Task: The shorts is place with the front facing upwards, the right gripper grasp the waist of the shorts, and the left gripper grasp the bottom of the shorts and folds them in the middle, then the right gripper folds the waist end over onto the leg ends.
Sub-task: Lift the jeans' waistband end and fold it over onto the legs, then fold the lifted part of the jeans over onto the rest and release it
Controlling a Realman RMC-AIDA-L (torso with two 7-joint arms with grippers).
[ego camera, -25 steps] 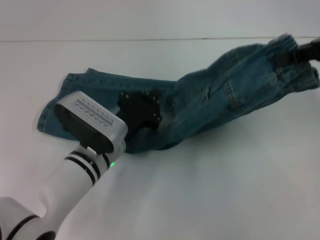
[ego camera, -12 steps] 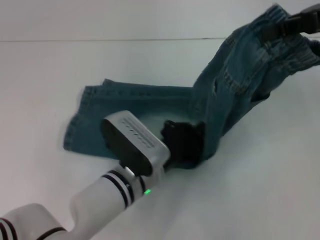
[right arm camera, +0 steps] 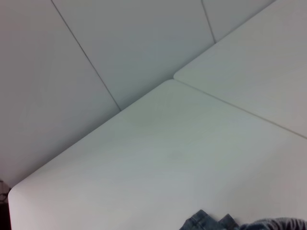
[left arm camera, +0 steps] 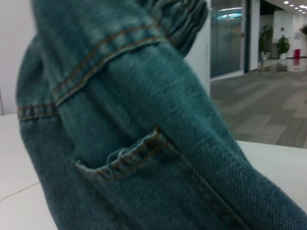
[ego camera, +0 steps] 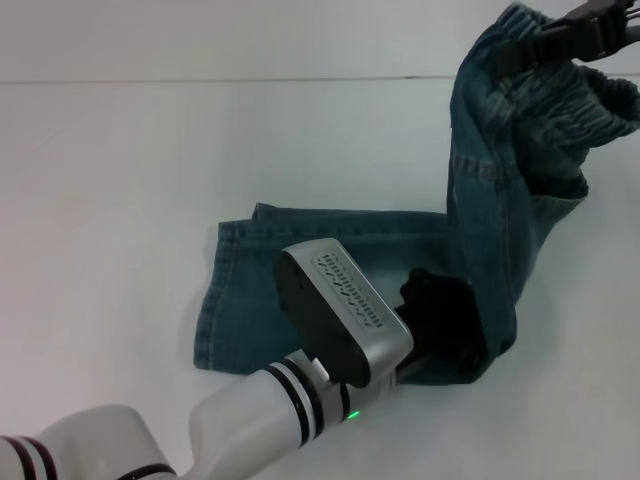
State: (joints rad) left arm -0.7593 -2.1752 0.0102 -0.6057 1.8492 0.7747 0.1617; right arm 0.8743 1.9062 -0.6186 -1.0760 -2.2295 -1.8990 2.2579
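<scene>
Shorts point(ego camera: 470, 250) partly raised off the white tabletop point(ego camera: 120, 170). Right pincer point(ego camera: 585, 30), top right of head view, clamped on the waist point(ego camera: 590, 105), holding it high. Leg ends point(ego camera: 215, 300) lie flat on the tabletop. Left pincer point(ego camera: 440, 320) is low at the near edge of the fold, against the denim; cannot tell whether it grips.

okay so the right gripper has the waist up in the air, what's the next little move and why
Probably carry the waist leftward and down toward the leg ends. The right gripper holds it high, the leg ends lie flat on the table, and the left gripper sits on the shorts at the crease.
</scene>
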